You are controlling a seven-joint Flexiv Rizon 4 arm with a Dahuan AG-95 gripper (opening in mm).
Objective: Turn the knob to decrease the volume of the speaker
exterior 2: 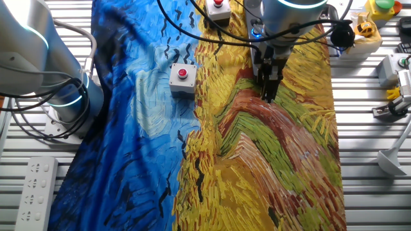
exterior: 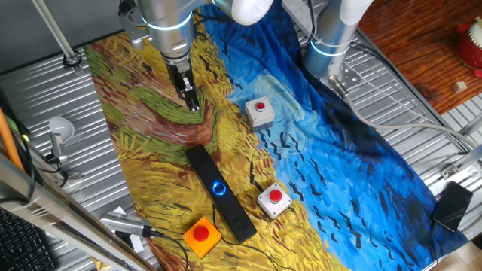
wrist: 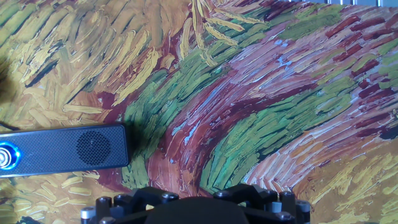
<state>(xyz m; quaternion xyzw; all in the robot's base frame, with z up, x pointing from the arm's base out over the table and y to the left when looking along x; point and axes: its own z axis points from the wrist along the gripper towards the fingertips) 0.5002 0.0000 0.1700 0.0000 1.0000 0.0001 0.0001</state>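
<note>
The speaker point(exterior: 226, 197) is a long black bar lying on the painted cloth at the front, with the blue-lit knob point(exterior: 219, 188) near its middle. In the hand view the speaker's end point(wrist: 68, 149) lies at the left and the knob point(wrist: 5, 155) glows at the left edge. My gripper point(exterior: 193, 103) hangs over the cloth beyond the speaker's far end, apart from it, fingers open and empty. It also shows in the other fixed view point(exterior 2: 269, 95), where the speaker is partly hidden behind it.
Two white boxes with red push buttons point(exterior: 260, 111) point(exterior: 274, 199) stand right of the speaker, and an orange one point(exterior: 202, 235) at its near end. A second arm's base point(exterior: 331, 41) stands at the back right. A black box with a cable point(exterior: 454, 205) lies far right.
</note>
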